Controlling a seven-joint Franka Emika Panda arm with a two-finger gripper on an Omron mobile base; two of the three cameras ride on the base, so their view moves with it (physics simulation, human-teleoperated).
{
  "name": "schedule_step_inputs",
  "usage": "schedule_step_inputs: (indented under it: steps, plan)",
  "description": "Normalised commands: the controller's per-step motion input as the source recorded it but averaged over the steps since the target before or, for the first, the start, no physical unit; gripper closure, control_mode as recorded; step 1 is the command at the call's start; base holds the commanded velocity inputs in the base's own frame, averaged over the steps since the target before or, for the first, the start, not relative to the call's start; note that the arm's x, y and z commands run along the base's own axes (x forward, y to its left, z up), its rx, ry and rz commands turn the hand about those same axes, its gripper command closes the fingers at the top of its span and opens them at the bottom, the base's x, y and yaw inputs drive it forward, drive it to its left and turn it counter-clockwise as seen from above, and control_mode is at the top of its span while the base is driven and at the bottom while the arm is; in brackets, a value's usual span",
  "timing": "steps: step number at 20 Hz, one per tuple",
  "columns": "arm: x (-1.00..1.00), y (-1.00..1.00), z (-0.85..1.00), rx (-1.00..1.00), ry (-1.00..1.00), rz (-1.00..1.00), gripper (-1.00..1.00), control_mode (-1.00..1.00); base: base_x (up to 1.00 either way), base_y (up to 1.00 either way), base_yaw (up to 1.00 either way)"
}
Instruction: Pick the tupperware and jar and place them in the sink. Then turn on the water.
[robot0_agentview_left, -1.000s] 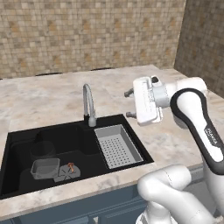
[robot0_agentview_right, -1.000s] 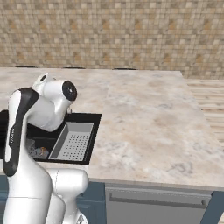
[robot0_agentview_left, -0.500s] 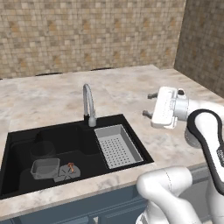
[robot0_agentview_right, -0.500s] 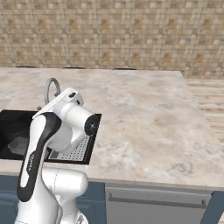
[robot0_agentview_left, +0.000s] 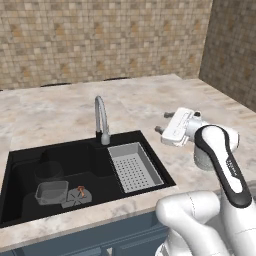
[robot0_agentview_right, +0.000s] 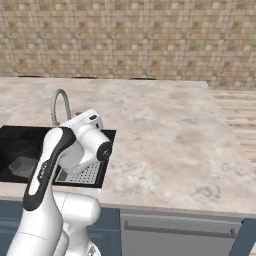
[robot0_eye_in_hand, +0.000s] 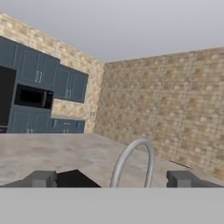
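Silver and stiff, the curved tap at the sink's back edge looks slippery, so I'd push its base lever, while the gripper hangs wide apart, empty, and tupperware and jar sit in the basin's front-left corner.

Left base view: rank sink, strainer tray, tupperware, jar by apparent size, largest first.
1. sink
2. strainer tray
3. tupperware and jar: these look about alike, and the jar is faint and see-through, so no ranking between them.
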Motion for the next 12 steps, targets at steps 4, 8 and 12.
schedule_step_inputs:
  steps: [4, 8, 12]
  plan:
    - [0.63, 0.0, -0.32, 0.0, 0.05, 0.0, -1.0, -1.0, 0.0, 0.0, 0.0]
    - [0.6, 0.0, -0.42, 0.0, 0.08, 0.0, -1.0, -1.0, 0.0, 0.0, 0.0]
    - [0.53, 0.02, -0.41, 0.0, 0.07, 0.0, -1.0, -1.0, 0.0, 0.0, 0.0]
